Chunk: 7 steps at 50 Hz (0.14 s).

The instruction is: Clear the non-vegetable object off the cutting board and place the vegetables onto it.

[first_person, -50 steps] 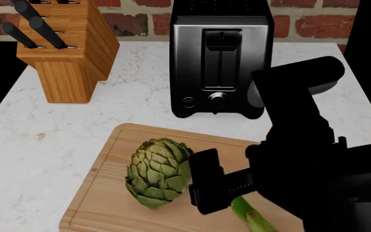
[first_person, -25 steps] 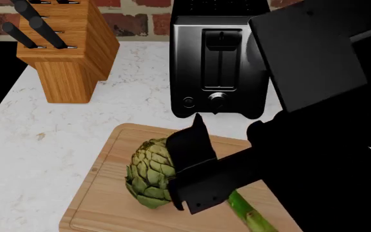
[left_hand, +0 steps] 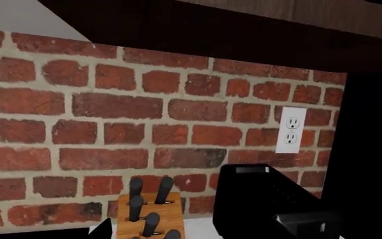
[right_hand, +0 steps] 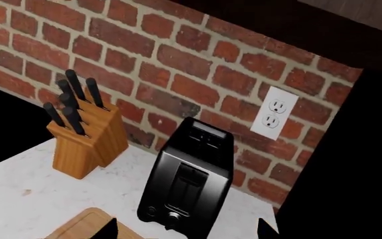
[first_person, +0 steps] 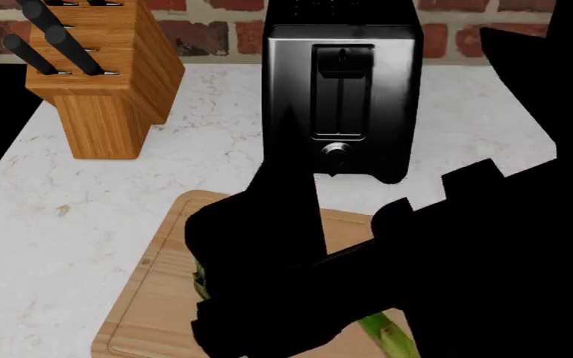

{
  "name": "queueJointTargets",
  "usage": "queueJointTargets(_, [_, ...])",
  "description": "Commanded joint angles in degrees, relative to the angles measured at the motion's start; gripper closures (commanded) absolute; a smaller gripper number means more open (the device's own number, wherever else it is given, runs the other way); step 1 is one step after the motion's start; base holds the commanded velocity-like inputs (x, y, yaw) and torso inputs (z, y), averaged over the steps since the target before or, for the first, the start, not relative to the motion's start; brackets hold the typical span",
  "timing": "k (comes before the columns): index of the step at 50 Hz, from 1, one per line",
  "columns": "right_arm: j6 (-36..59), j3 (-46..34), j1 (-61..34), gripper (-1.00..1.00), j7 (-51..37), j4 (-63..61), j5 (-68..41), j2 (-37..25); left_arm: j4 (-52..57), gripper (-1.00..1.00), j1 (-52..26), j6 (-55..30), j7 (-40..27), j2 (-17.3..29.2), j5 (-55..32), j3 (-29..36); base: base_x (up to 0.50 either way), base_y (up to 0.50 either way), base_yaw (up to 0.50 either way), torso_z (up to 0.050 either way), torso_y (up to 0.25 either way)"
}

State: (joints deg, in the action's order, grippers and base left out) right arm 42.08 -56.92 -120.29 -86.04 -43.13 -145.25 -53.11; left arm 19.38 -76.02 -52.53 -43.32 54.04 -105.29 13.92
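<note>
**Rt arm over board, veg hidden beneath: clearance to be kept**

Nearest in the head view, the cutting board [first_person: 152, 306] is seen on the worktop [first_person: 68, 201], w/ most of its middle covered by the black bulk of the right arm [first_person: 446, 268]. The asparagus [first_person: 388, 337] is shown lying on the board at its near edge, pale cut end nearest. Only a green sliver of the artichoke [first_person: 199, 282] can be made out beside the arm, also on the board. The radish is not seen in any view, so its place cannot be told.

The step is judged to be a retreat or re-aim above the board w/ both veg apparently placed. It would be done best if the arm were taken straight up before any sideways travel, so that the artichoke is not nudged or rolled, and the board then checked once unblocked.

The arm is reached in from the robot's right, across the board. Its wrist is pitched up: the wall, not the board, is framed by its camera. The right end effector [right_hand: 185, 235] is read as released, since two dark tips stand well apart w/ nothing between. Of the left end effector [left_hand: 101, 231] only one dark tip shows; its state cannot be told.

Further back the toaster [first_person: 342, 104] and knife block [first_person: 102, 74] are stood before the brick wall [right_hand: 177, 59], an outlet [right_hand: 272, 118] being set in it
</note>
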Motion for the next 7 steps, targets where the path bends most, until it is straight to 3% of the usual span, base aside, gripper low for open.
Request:
queueJointTargets(1, [-7.3,-4.7,-11.5,-1.0,-3.6,-6.4,-3.5,-2.1,6.0,-1.0,5.0,3.5,-0.6,4.9,0.3,-6.2,0.0,0.0,0.0,0.0,0.0])
queueJointTargets(3, [-8.4,-8.6,-14.7,-1.0,-3.9,-7.9,-3.3,-3.7,5.2,-1.0,5.7,4.3,-0.5,5.3,1.1,-7.1,0.0,0.0,0.0,0.0,0.0])
queueJointTargets(7, [-7.6,-7.1,-14.7,-1.0,-4.0,-9.2,-3.2,-5.9,5.6,-1.0,7.4,5.4,-0.7,6.7,-0.8,-9.2,0.0,0.0,0.0,0.0,0.0])
